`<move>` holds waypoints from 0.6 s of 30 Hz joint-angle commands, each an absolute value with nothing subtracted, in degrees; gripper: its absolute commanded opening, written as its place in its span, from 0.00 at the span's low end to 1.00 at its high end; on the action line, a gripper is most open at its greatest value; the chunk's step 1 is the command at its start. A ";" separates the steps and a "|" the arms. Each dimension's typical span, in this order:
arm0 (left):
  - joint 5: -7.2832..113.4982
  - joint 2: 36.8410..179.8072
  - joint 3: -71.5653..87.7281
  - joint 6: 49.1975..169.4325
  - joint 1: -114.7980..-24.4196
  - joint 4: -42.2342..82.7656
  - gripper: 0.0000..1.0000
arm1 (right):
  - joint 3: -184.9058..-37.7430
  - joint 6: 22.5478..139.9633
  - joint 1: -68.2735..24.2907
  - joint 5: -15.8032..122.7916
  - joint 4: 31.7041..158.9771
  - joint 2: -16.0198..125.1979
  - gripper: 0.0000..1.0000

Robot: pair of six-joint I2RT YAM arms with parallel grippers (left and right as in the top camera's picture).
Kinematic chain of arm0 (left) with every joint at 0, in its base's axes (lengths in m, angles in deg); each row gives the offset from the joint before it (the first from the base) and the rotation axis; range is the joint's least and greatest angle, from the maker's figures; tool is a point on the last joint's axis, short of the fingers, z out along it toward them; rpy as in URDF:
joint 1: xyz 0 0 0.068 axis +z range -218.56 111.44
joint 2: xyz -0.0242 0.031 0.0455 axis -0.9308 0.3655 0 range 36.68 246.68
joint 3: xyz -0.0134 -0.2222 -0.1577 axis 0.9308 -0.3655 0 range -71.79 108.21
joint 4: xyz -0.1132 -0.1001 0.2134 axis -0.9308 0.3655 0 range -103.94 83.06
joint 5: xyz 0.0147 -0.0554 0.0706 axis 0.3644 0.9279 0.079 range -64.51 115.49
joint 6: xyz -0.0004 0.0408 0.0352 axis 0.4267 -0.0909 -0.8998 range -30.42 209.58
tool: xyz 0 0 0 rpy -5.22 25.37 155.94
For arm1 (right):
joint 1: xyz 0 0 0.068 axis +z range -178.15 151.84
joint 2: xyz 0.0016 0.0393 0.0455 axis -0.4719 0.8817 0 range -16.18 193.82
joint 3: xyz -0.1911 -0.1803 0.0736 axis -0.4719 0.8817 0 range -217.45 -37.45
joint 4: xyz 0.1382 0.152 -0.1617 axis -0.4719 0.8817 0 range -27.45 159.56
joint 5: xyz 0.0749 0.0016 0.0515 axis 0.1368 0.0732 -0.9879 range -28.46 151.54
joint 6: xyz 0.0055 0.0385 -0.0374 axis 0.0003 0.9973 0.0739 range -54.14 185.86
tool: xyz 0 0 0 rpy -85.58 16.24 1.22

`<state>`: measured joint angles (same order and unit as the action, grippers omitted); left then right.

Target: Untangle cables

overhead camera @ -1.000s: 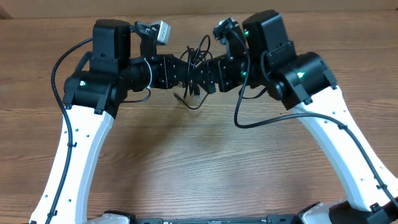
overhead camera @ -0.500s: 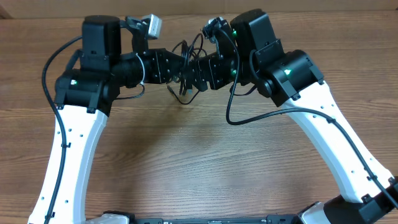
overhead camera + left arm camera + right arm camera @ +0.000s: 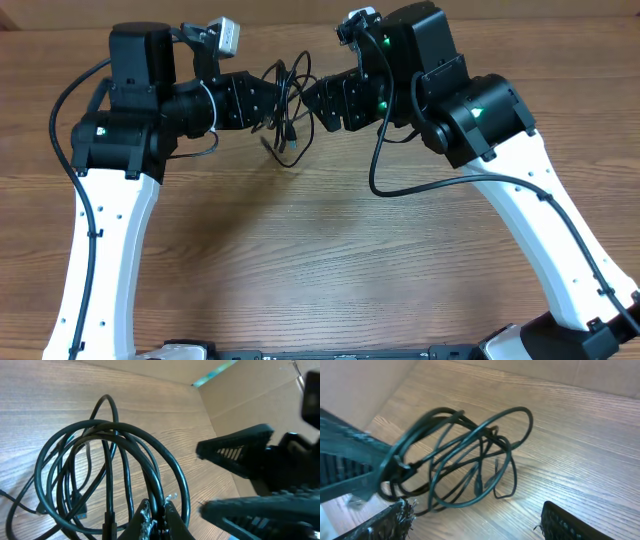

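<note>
Right tool point(image 3: 310, 99) drawn back and spread wide, cables point(image 3: 151, 480) just ahead kept pinched by left tool point(image 3: 156, 516) so loops hang open.

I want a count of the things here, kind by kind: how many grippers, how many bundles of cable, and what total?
Grippers: 2 (left gripper shut on the bundle, right gripper open)
Cable bundle: 1, black; the single cords in it are too tangled to count
Total: 3
</note>
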<state>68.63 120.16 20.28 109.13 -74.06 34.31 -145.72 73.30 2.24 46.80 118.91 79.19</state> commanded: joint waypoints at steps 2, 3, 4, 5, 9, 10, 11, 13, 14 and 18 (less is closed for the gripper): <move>72.08 119.15 23.82 109.30 -73.66 33.98 0.04 | -146.13 73.06 2.19 47.76 118.10 81.79 0.80; 72.32 119.04 24.08 109.30 -73.69 34.00 0.04 | -146.13 73.06 2.28 47.73 118.08 82.14 0.80; 72.65 118.98 24.28 109.33 -73.69 34.00 0.04 | -146.13 73.06 2.39 47.73 118.10 82.80 0.80; 73.22 118.91 24.52 109.30 -73.69 34.00 0.04 | -146.13 73.06 2.52 47.69 118.10 83.15 0.80; 73.85 118.59 24.87 109.30 -73.69 34.16 0.04 | -146.13 73.06 3.37 47.34 117.71 84.87 0.73; 73.83 118.45 24.87 109.30 -73.69 34.20 0.04 | -146.13 73.06 3.48 47.34 117.62 85.16 0.64; 73.85 118.39 24.87 109.30 -73.69 34.24 0.04 | -146.13 73.06 3.72 47.34 117.41 85.48 0.56; 74.07 118.24 24.87 109.30 -73.69 34.29 0.04 | -146.13 73.08 3.99 47.36 117.08 85.99 0.44; 74.22 118.17 24.87 109.30 -73.69 34.27 0.04 | -146.13 73.08 4.05 47.34 117.03 86.07 0.33; 74.70 118.15 24.87 109.33 -73.69 34.27 0.04 | -146.13 73.28 4.03 47.36 117.03 86.18 0.04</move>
<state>72.49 120.09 23.08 109.13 -74.06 34.53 -145.72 73.37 3.81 47.01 117.45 86.21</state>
